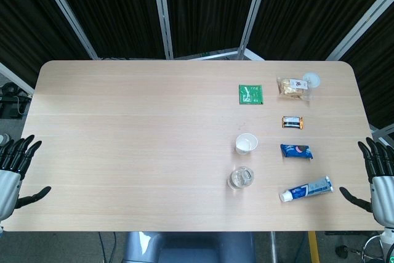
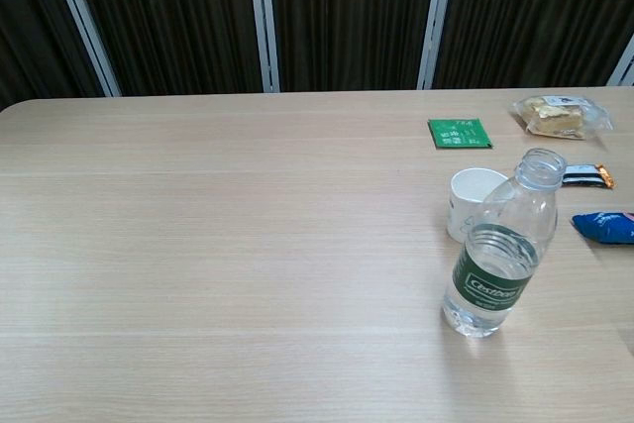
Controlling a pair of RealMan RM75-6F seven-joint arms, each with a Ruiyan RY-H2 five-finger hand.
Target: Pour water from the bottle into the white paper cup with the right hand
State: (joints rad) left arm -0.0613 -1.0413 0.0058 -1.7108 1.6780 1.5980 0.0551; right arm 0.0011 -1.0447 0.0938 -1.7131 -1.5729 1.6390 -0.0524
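Overhead, left hand [image 1: 13,170] and right hand [image 1: 380,177] flank the wooden table [image 1: 135,140], fingers spread, holding nothing.

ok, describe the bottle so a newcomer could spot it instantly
On the light wooden table, look at the right half, near the front edge. The clear plastic water bottle stands upright and uncapped just in front of the white paper cup. It is the only tall, see-through item, with a dark green label; its neighbours are flat packets and a toothpaste tube.
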